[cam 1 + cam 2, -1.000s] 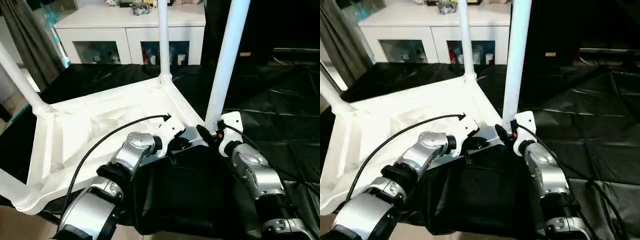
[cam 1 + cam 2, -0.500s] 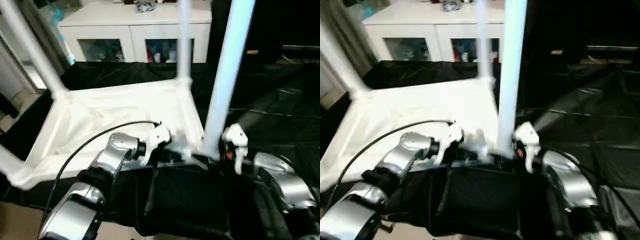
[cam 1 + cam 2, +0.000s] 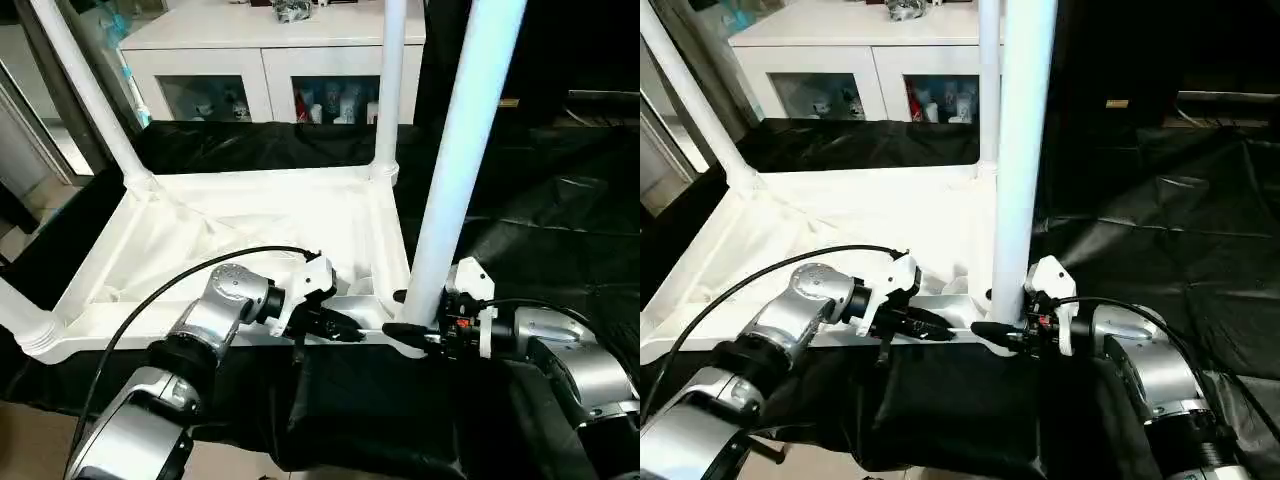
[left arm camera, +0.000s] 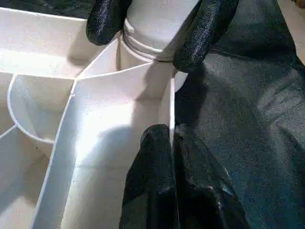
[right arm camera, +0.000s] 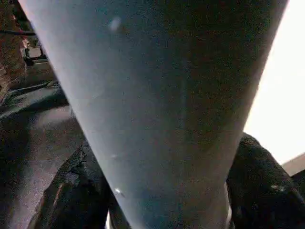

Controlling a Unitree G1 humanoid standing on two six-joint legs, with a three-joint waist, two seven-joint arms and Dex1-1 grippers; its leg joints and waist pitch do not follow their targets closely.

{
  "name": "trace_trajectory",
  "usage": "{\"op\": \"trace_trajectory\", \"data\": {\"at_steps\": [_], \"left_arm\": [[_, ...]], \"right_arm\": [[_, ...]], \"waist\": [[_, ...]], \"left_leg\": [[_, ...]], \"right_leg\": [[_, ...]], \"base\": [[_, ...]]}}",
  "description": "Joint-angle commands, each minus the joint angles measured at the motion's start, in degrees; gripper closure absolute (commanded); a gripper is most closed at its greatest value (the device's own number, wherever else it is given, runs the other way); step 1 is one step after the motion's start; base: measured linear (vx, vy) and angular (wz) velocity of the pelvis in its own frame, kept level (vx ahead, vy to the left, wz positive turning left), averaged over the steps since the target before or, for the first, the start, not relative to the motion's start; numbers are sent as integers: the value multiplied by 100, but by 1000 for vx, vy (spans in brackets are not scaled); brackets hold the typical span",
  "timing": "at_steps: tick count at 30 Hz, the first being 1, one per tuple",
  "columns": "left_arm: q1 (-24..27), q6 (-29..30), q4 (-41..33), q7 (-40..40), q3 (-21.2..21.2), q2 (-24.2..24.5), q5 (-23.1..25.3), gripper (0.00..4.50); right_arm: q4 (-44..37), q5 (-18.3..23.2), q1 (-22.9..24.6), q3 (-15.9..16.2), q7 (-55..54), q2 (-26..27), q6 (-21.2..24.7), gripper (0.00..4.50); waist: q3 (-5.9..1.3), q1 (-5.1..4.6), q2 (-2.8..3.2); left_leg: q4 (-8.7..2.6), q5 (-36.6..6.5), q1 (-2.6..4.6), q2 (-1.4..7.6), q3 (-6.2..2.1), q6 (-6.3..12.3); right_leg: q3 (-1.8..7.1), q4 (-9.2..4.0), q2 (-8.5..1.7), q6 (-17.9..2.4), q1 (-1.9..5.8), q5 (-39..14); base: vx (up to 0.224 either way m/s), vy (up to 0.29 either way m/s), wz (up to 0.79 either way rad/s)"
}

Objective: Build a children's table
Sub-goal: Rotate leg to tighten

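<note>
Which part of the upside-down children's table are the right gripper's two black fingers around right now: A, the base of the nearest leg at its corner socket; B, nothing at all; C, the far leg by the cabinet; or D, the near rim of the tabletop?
A: the right gripper has one finger on each side of the nearest leg just above its corner socket, and the left wrist view shows both fingertips against that leg's base.

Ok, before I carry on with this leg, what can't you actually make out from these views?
- Near leg: its top is cut off by the head view's upper edge.
- Its seating in the corner socket: hidden by the right gripper around its base.
- Near-left leg: cut off by the head view's left edge.
- Left gripper pinches the table's rim; the tabletop below is unseen.
</note>
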Motion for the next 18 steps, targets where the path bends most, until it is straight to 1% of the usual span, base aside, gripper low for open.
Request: {"op": "trace_trajectory", "data": {"at_steps": [1,2,3,4,5,6,7,8,9,10,11,12,13,14,15,16,17,18], "left_arm": [[-104,-32,-48,497,155,-134,-67,450],[-159,-48,70,800,202,-198,4,450],[-280,-56,297,1374,320,-353,73,450],[-325,-62,377,1579,367,-415,87,450],[-340,-64,405,1651,384,-437,91,450],[-368,-62,451,1803,420,-482,102,450],[-407,-68,505,1997,434,-549,137,450],[-412,-69,512,2024,436,-558,142,450],[-477,-42,593,2315,460,-676,172,450],[-566,-12,706,2699,486,-827,214,450],[-630,1,797,2972,501,-932,240,450],[-635,3,804,2989,502,-941,240,450],[-710,13,915,3211,516,-1062,259,450],[-741,4,968,3278,519,-1107,273,450],[-777,-13,1030,3278,504,-1161,292,450],[-787,-26,1052,3256,493,-1176,304,450],[-782,-31,1048,3230,490,-1172,302,450],[-775,-43,1035,3137,475,-1155,296,450]], "right_arm": [[244,-157,-68,118,-436,239,89,185],[430,-292,-126,64,-800,358,44,186],[814,-474,-254,-101,-1556,602,17,186],[949,-516,-301,-174,-1830,695,28,187],[996,-530,-317,-200,-1926,727,32,187],[1095,-557,-352,-256,-2129,796,45,187],[1202,-573,-389,-332,-2396,894,61,188],[1216,-575,-394,-343,-2433,908,64,188],[1346,-594,-450,-460,-2852,1073,113,188],[1484,-647,-524,-555,-3347,1272,153,188],[1590,-695,-581,-620,-3690,1413,168,188],[1599,-701,-586,-619,-3710,1425,167,188],[1713,-791,-654,-586,-3939,1584,143,188],[1752,-836,-679,-550,-3985,1647,123,188],[1758,-942,-700,-408,-3946,1724,64,188],[1750,-990,-706,-329,-3921,1744,17,188],[1701,-962,-692,-282,-3818,1761,-13,132],[1632,-923,-680,-258,-3712,1763,-26,132]], "waist": [[-323,2,-203],[-305,-27,-200],[-294,-41,-180],[-291,-65,-167],[-287,-106,-191],[-287,-138,-210],[-285,-145,-165],[-282,-167,-191],[-280,-175,-198],[-288,-159,-187],[-285,-205,-153],[-285,-205,-153],[-293,-192,-60],[-290,-209,-98],[-312,-204,-103],[-309,-202,-118],[-313,-192,-119],[-313,-194,-102]], "left_leg": [[-340,-1168,90,319,-140,603],[-352,-1304,98,310,-142,513],[-363,-1363,99,309,-149,455],[-374,-1481,112,308,-153,382],[-391,-1640,125,298,-173,224],[-402,-1708,116,290,-187,187],[-402,-1774,140,299,-179,207],[-399,-1857,149,290,-167,215],[-398,-1838,141,288,-165,214],[-389,-1819,138,278,-168,211],[-403,-1835,134,273,-173,135],[-403,-1835,134,273,-173,135],[-398,-1850,155,273,-185,136],[-398,-1864,142,271,-175,144],[-388,-1808,140,261,-177,162],[-385,-1789,132,257,-168,200],[-376,-1729,122,255,-165,274],[-371,-1688,114,254,-162,337]], "right_leg": [[185,-363,-346,-1376,197,-1287],[183,-393,-340,-1329,189,-1517],[188,-408,-346,-1304,176,-1634],[188,-417,-343,-1286,157,-1748],[182,-429,-340,-1225,175,-1905],[182,-437,-338,-1177,195,-1935],[202,-449,-338,-1176,169,-1885],[209,-465,-332,-1178,158,-1902],[213,-468,-340,-1187,165,-1910],[209,-463,-344,-1179,165,-1910],[201,-467,-321,-1140,160,-1874],[201,-467,-321,-1140,160,-1874],[203,-467,-342,-1147,162,-1822],[199,-484,-325,-1138,159,-1784],[198,-463,-323,-1145,179,-1639],[199,-468,-324,-1150,180,-1587],[201,-464,-337,-1157,190,-1542],[196,-469,-337,-1153,198,-1534]], "base": [[0,0,0],[0,0,0],[0,0,0],[0,0,0],[0,0,0],[0,0,0],[0,0,0],[0,0,0],[0,0,0],[0,0,0],[0,0,0],[0,0,0],[0,0,0],[0,0,0],[0,0,0],[0,0,0],[0,0,0],[0,0,0]]}}
